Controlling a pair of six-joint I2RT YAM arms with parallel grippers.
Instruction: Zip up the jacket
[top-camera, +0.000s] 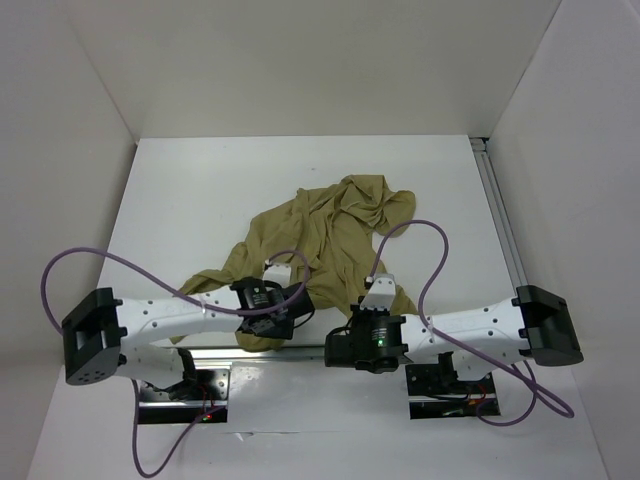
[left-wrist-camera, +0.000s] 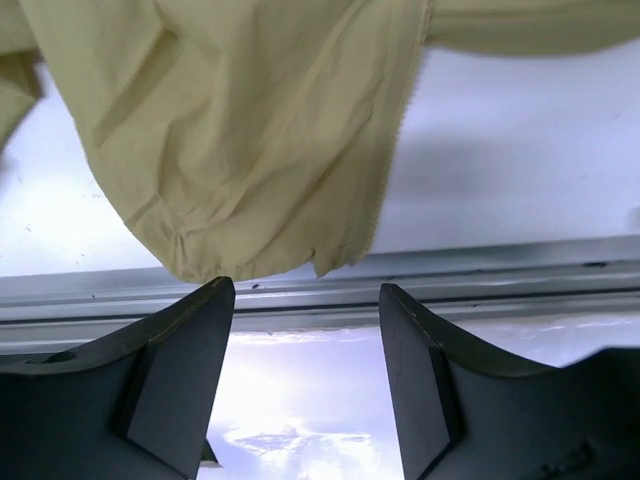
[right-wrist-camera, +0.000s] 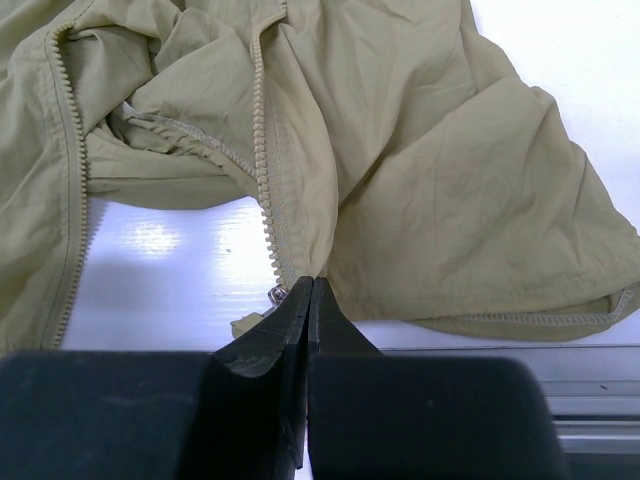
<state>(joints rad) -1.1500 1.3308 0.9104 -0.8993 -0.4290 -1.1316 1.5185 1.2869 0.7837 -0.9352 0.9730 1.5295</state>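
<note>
The jacket (top-camera: 330, 235) lies crumpled and unzipped on the white surface (top-camera: 180, 200), just beyond the metal rail (left-wrist-camera: 520, 262) that runs along the near edge. Its bottom hem reaches back to that rail. Both arms are drawn in low over the rail, probably because the two lower ends of the zipper sit on this hem and have to be brought together before anything can be zipped. The right gripper (right-wrist-camera: 308, 300) is pressed fully closed, with no gap between its fingers. Just beyond the rail it pinches the hem at the foot of one toothed zipper row (right-wrist-camera: 262, 150), which climbs away from it. A small metal piece (right-wrist-camera: 278, 293) shows right beside the fingertips; whether it is the slider or an end pin is too small to tell. This pinch seems meant to anchor that side and keep the teeth taut. The second zipper row (right-wrist-camera: 72, 170) runs well apart from the first, farther along the rail, with bare surface between them. The left gripper (left-wrist-camera: 306, 288) is spread wide and holds nothing. It hangs over the rail with a hem corner just ahead of its fingers and not touching them.
</note>
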